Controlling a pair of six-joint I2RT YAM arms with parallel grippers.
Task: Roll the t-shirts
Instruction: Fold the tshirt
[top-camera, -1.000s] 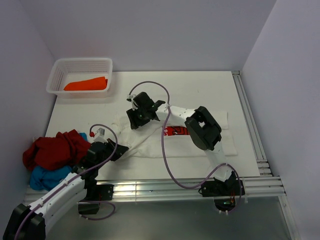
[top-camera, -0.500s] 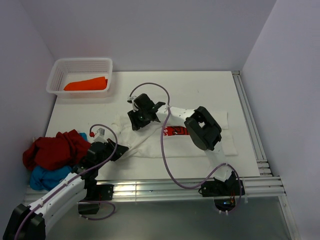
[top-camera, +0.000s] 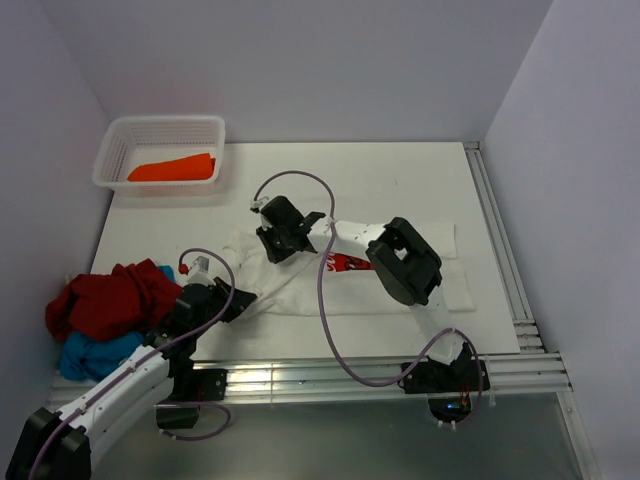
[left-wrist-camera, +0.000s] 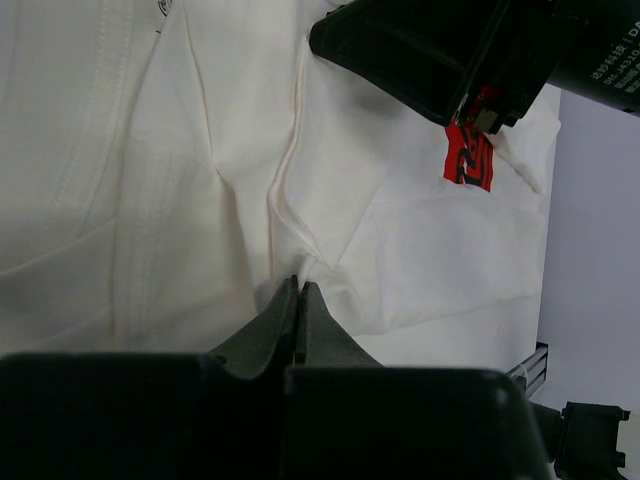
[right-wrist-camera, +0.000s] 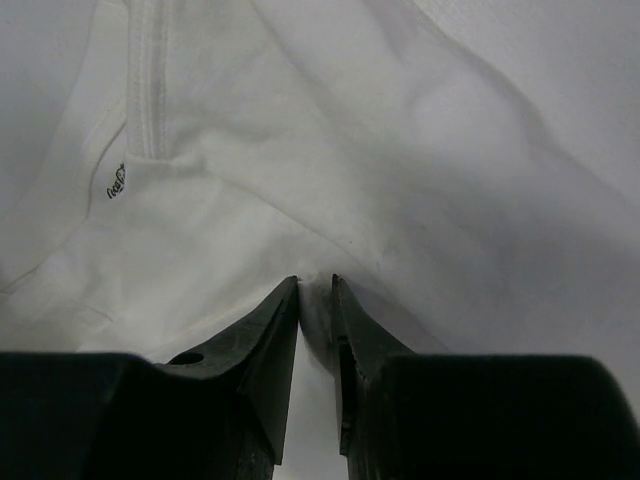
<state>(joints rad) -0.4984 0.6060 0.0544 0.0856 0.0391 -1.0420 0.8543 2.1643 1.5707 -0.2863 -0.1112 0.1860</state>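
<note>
The white t-shirt (top-camera: 290, 290) lies spread across the table with its red chest print (top-camera: 350, 263) partly under the right arm. My right gripper (top-camera: 272, 245) is down on its far left part near the collar, and its jaws (right-wrist-camera: 316, 282) are closing around a raised fold of the white cloth (right-wrist-camera: 400, 150). At the shirt's near left corner my left gripper (top-camera: 235, 300) is shut, its tips (left-wrist-camera: 298, 282) sitting where creases in the cloth (left-wrist-camera: 150, 200) meet. An orange t-shirt (top-camera: 172, 168) lies in the basket. Dark red (top-camera: 110, 298) and blue (top-camera: 95, 355) t-shirts are heaped at the left.
The white perforated basket (top-camera: 160, 122) stands at the far left corner. Metal rails (top-camera: 495, 240) run along the table's right side and near edge. The right arm's black wrist (left-wrist-camera: 440, 50) shows at the top of the left wrist view, beside the print (left-wrist-camera: 468, 160).
The right gripper has shifted a little to the left and nearer over the shirt, and its jaws are closing around a fold. The left arm has not moved.
</note>
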